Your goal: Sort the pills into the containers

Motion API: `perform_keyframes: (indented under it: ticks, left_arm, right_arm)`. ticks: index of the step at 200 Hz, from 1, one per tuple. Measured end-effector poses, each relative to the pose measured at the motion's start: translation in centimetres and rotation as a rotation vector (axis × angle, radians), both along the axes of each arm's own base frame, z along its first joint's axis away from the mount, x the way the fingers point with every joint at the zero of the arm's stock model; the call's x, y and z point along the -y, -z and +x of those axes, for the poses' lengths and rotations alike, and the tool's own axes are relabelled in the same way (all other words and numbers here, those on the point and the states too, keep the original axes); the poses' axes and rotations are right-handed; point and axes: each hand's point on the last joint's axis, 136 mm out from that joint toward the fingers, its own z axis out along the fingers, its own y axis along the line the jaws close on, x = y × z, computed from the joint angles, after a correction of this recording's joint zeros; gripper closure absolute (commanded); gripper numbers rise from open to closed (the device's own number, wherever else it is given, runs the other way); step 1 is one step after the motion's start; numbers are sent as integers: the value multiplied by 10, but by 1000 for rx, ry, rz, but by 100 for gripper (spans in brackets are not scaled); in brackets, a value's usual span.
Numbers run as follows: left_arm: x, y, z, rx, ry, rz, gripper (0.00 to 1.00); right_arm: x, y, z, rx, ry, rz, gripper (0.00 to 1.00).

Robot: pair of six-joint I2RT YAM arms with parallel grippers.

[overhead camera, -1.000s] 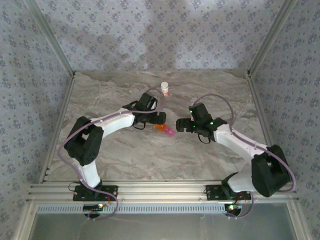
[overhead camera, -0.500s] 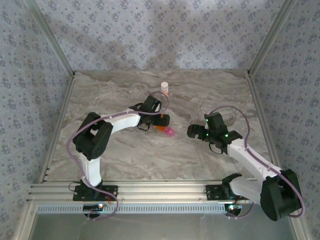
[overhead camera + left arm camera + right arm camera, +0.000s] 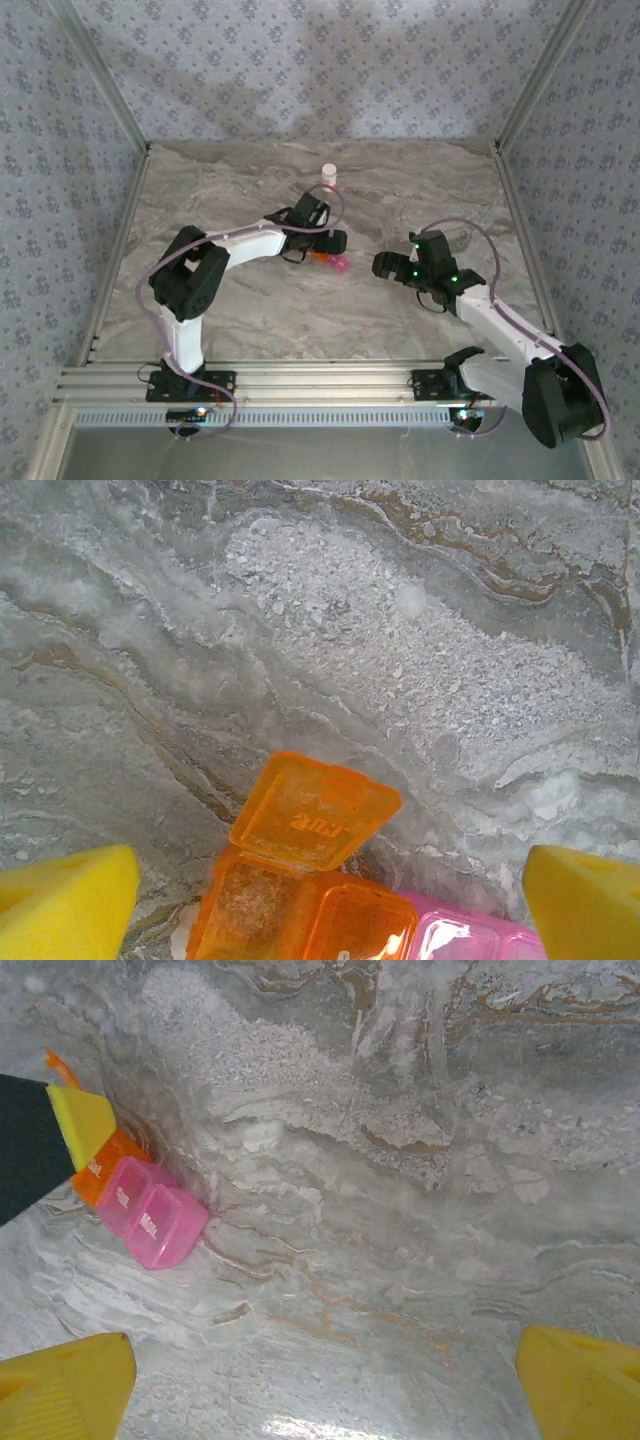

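The left gripper (image 3: 322,900) has its fingers wide apart with the containers (image 3: 345,920) between them, one orange lid (image 3: 315,810) up, and the right gripper (image 3: 322,1385), also spread, hangs over the table (image 3: 430,1220).

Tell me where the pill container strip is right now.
The container strip lies mid-table at the tip of the left end effector, left of the right end effector; the white-capped bottle stands behind it.

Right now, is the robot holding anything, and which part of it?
Nothing. The left gripper's fingers stand open around the containers; the right gripper is open too.
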Motion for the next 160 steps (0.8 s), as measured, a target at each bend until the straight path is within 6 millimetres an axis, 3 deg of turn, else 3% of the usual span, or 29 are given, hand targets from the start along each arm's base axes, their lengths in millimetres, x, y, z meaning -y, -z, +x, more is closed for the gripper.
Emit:
perform_keyframes:
  ticks: [63,102,160]
  left_arm:
    - [11,4,-13,-7,23,-4,2]
    - [8,20,-29,-36,25,16,2]
    - [20,8,-53,-30,33,-38,2]
  right_arm:
    - [1,-1,0,-5,9,13,1]
    - [5,2,0,-24,21,11,1]
    - [19,9,6,-73,67,16,0]
